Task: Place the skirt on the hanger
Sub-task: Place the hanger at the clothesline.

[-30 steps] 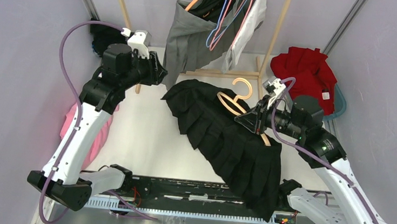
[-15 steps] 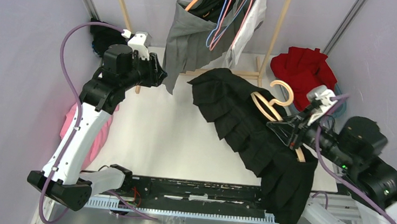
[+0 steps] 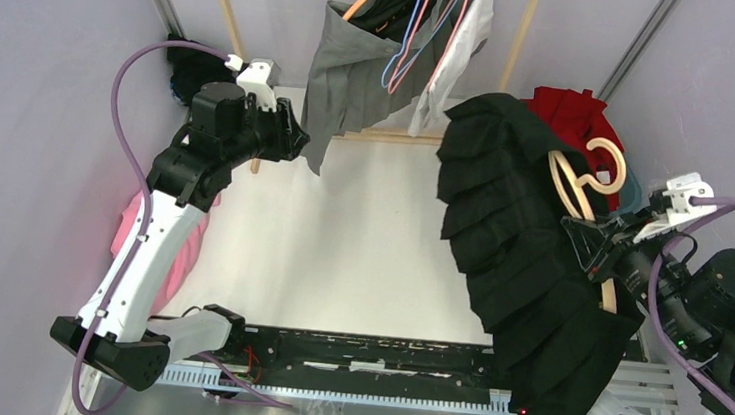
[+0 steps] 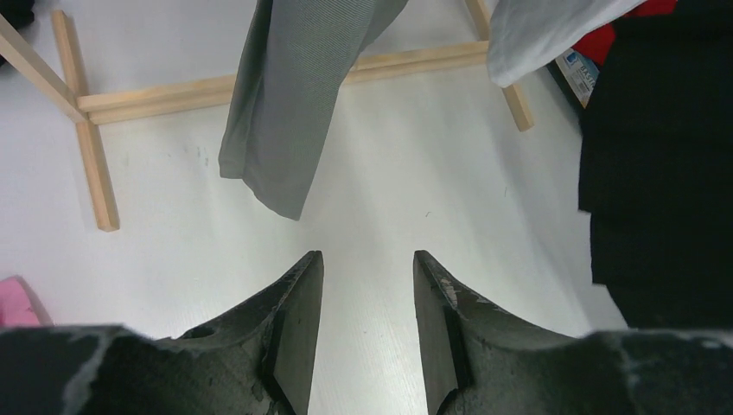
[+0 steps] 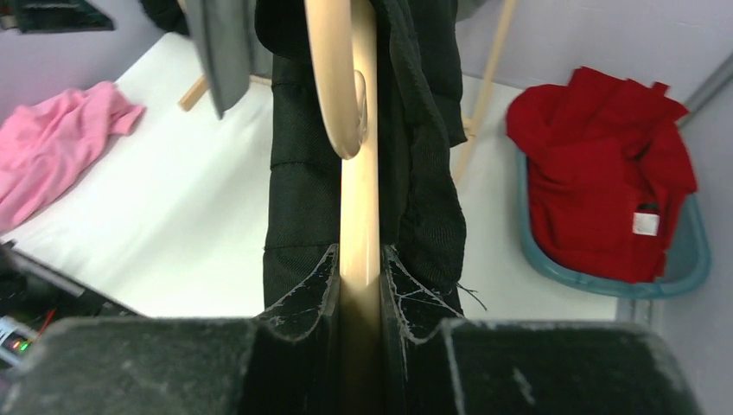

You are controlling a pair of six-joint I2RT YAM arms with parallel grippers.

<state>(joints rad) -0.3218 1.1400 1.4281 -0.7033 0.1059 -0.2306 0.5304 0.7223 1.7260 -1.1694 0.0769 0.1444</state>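
Observation:
The black pleated skirt (image 3: 520, 251) hangs on a pale wooden hanger (image 3: 586, 187), lifted off the table at the right. My right gripper (image 3: 596, 250) is shut on the hanger's arm; in the right wrist view the wooden hanger (image 5: 359, 173) runs up between the fingers (image 5: 311, 285) with the black skirt (image 5: 298, 173) draped on both sides. My left gripper (image 3: 294, 141) is at the back left, near the rack's grey garment. In the left wrist view the left gripper (image 4: 363, 259) is open over bare white table, nothing between its fingers, the skirt (image 4: 666, 164) at the right edge.
A wooden rack (image 3: 513, 50) at the back carries a grey garment (image 3: 355, 76), a white one and coloured hangers (image 3: 409, 30). A red garment (image 5: 605, 164) lies in a teal basket (image 5: 691, 259) at the right. A pink cloth (image 3: 125, 232) lies at the left.
My right arm has lifted the hanger and skirt off the table and swung them right and towards the back. The left arm has stayed where it was.

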